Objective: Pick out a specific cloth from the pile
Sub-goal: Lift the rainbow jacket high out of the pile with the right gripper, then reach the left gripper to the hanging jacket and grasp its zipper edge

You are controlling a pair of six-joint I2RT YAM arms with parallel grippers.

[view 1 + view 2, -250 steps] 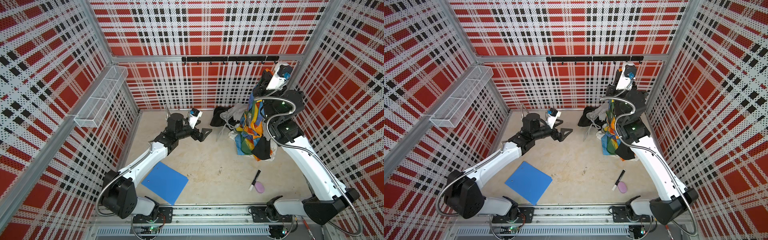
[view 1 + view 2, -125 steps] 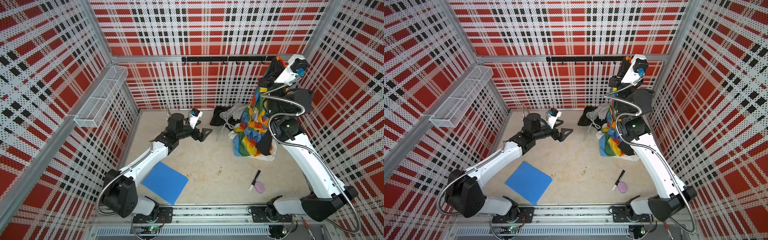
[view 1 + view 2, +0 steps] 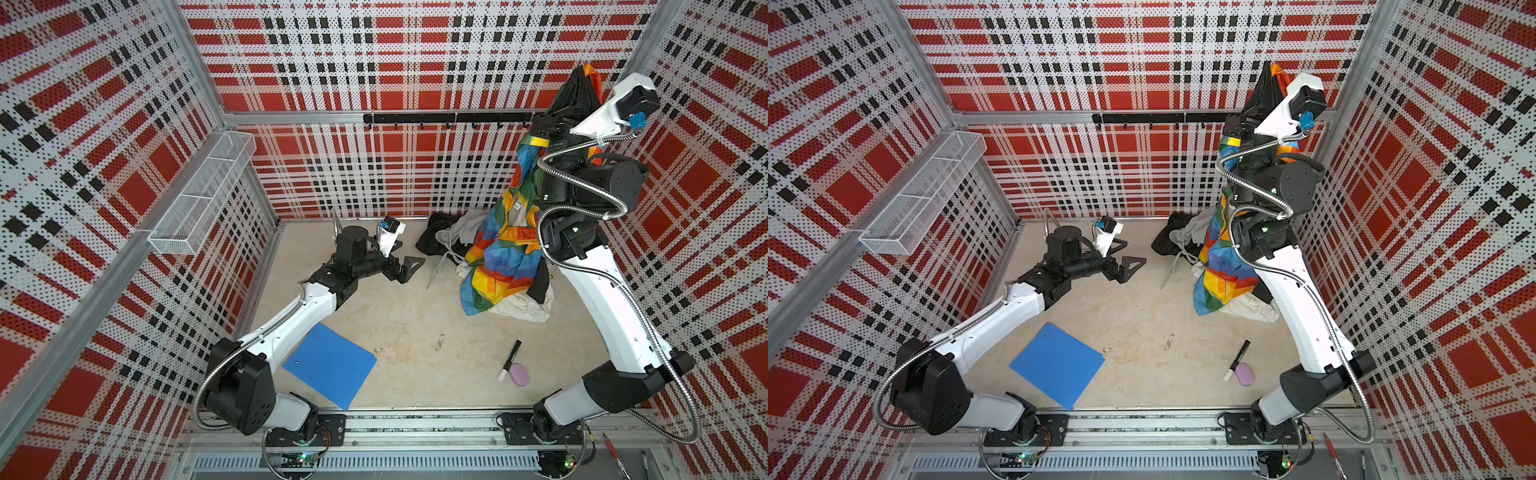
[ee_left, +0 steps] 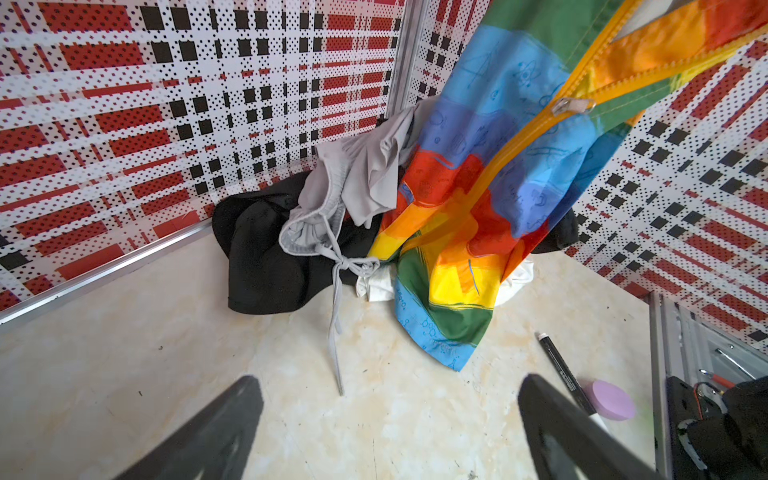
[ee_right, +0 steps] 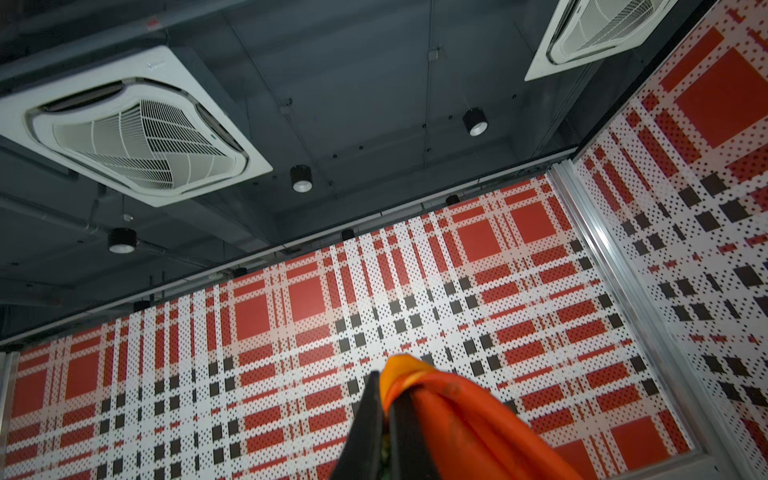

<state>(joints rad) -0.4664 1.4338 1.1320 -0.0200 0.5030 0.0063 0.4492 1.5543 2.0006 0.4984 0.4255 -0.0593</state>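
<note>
the right gripper (image 3: 581, 77) is raised high by the back right corner of the plaid-walled cell, its jaws clenched on an orange fold of the large thin shiny garment in rainbow patches (image 3: 505, 266). in the right wrist view that orange fold (image 5: 449, 411) is pinched between the two black fingers (image 5: 374, 415) and spills over to one side. from the jaws the garment hangs down along the right arm to the beige table (image 3: 407, 324), where its lower edge rests, touching the rumpled heap of black, light grey and white clothes (image 3: 446, 239) at the back and draped over the heap's white piece. in the left wrist view a yellow zip runs down the hanging garment (image 4: 478, 187), and a grey drawstring trails from the heap (image 4: 266, 249) across the table. the left gripper (image 3: 405, 255) sits low over the table to the left of the heap, pointing toward it, jaws spread wide and grasping nothing, apart from both garment and heap. nearer the front lie a black marker pen (image 3: 510, 359), touching a lilac oval pad (image 3: 518, 374), and a flat blue sheet (image 3: 330, 365).
</note>
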